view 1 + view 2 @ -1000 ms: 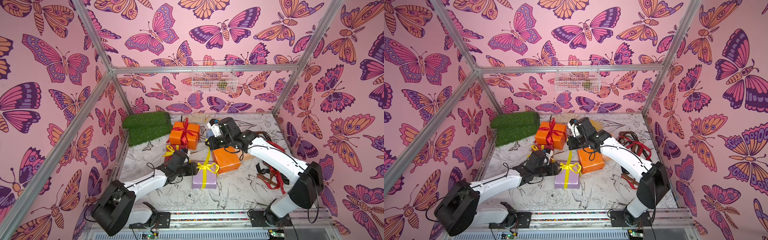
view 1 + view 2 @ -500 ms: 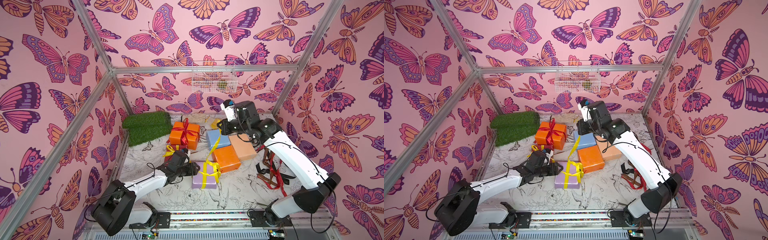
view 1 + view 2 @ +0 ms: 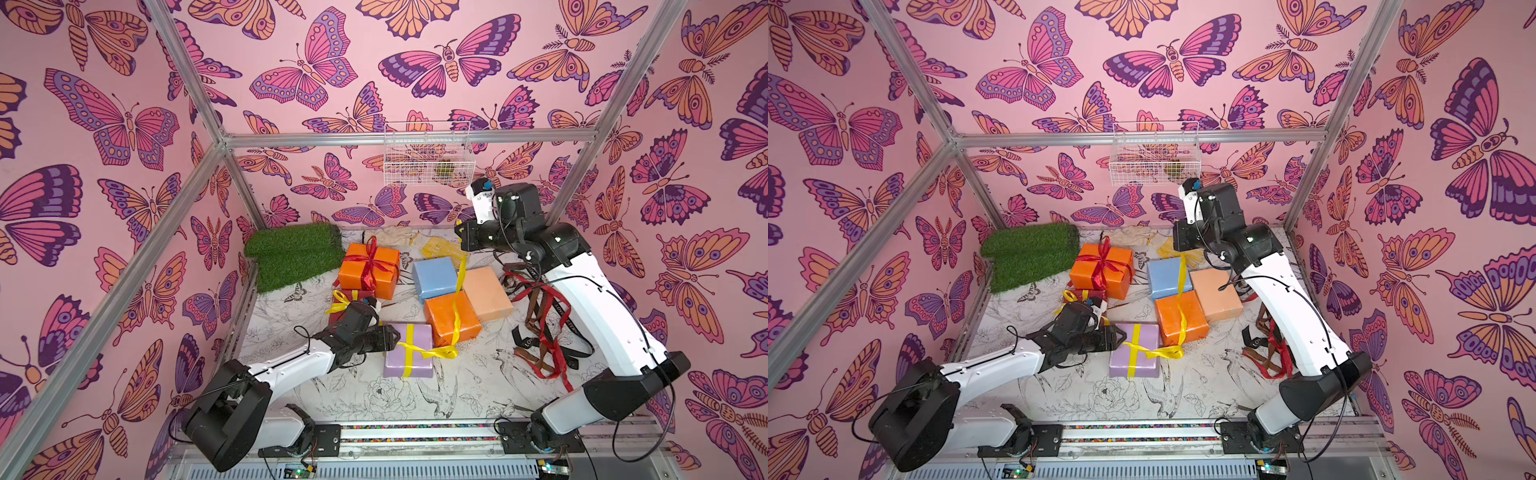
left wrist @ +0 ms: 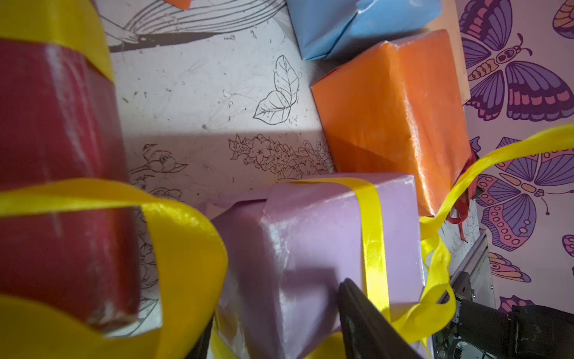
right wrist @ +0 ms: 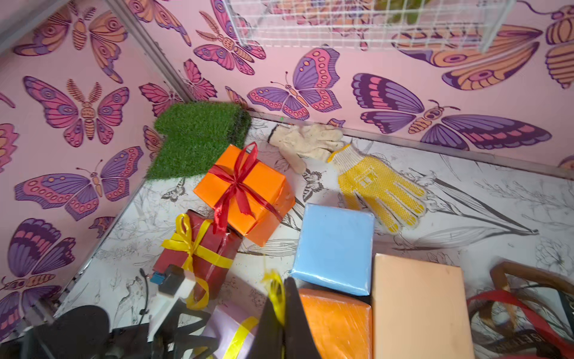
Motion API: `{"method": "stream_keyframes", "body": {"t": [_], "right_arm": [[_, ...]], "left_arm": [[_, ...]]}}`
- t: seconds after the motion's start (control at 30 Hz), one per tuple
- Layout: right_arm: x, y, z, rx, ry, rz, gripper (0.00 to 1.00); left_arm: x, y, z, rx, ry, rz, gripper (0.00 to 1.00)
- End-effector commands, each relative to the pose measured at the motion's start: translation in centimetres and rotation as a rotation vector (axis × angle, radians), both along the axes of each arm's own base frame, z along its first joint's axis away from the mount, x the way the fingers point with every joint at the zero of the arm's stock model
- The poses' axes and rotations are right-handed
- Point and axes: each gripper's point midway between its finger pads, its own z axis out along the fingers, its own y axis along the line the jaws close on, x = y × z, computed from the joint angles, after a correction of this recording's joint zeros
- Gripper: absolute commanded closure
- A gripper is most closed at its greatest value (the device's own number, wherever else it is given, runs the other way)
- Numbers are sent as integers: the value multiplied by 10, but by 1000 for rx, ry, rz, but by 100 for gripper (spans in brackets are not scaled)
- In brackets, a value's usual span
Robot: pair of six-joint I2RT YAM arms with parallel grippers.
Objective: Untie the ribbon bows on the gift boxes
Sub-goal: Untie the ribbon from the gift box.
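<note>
My left gripper [image 3: 392, 338] [image 4: 273, 317] is shut on the near-left end of the lilac gift box [image 3: 420, 338] [image 4: 310, 236], low on the floor. A yellow ribbon [image 3: 457, 307] [image 3: 1180, 316] still wraps that box and runs slack up over the bare orange box [image 3: 442, 322]. My right gripper [image 3: 460, 248] [image 5: 281, 283] is shut on its free end, raised near the back wall. Both bows that are tied show in the right wrist view: a red one [image 5: 237, 183] on an orange box and a yellow one [image 5: 186, 239] on the dark red box [image 5: 214, 248].
The light blue box [image 3: 434, 276] and the peach box [image 3: 486, 291] lie bare beside the orange one. Loose red, brown and black ribbons [image 3: 540, 324] pile up at the right under my right arm. Green turf [image 3: 295, 253], two gloves [image 5: 379, 186] and a wire basket [image 3: 428, 156] are at the back.
My right gripper has risen and swung back to the right with the yellow ribbon, and the bow on the lilac box has come undone. The left arm has stayed put.
</note>
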Motion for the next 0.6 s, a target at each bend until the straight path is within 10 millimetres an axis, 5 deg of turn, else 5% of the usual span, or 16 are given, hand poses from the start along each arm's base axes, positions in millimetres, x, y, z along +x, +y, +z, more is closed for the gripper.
{"method": "stream_keyframes", "body": {"t": [0.0, 0.2, 0.37, 0.5, 0.57], "right_arm": [[-12, -62, -10, -68, 21, -190, 100], [-43, -176, -15, -91, 15, -539, 100], [-62, -234, -43, -106, 99, -707, 100], [-66, -248, -73, -212, 198, -743, 55], [-66, -241, -83, -204, 236, -701, 48]], "left_arm": [[-19, 17, -32, 117, 88, -15, 35], [-19, 15, -29, 112, 80, -29, 35], [-17, 11, -26, 106, 73, -44, 35], [-16, 10, -26, 106, 73, -48, 35], [-15, 9, -26, 106, 75, -49, 35]]}}
